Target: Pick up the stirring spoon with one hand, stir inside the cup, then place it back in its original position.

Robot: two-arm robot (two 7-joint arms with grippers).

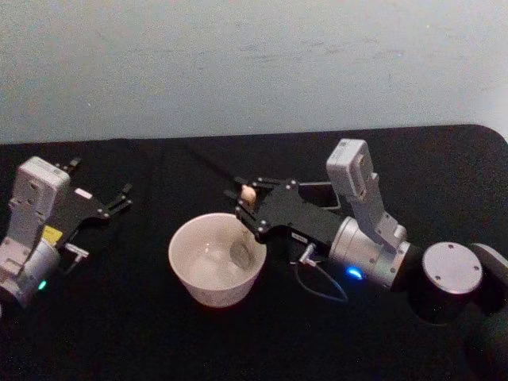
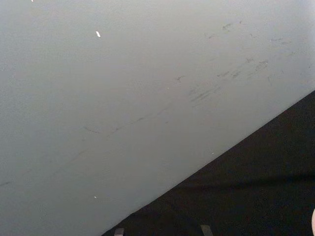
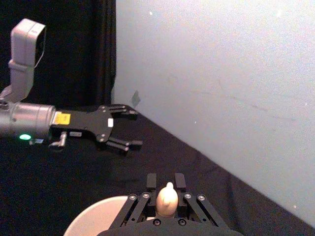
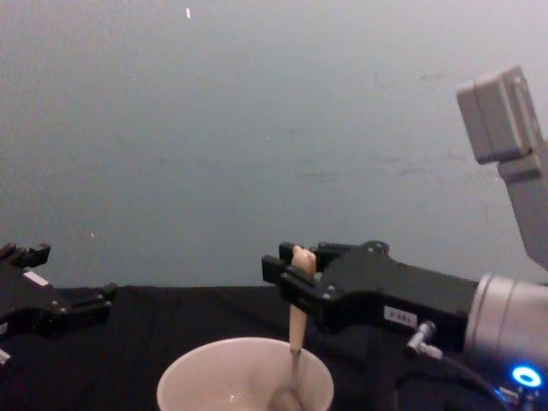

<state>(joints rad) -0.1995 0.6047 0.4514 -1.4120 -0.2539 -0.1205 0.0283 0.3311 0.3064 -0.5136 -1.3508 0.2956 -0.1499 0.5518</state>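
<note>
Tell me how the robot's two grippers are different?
The right gripper is shut on the stirring spoon; the left gripper is open and empty. The right gripper hangs over the cup; the left gripper sits apart, to its left. Both are black.

The chest view's bottom edge cuts off the cup (image 4: 205, 377) below its rim, the fingers of the right gripper (image 4: 293, 263) cover part of the handle of the stirring spoon (image 4: 297, 327), its bowl is a blur inside the cup, and the holder (image 1: 316, 193) lies mostly hidden behind that arm.
</note>
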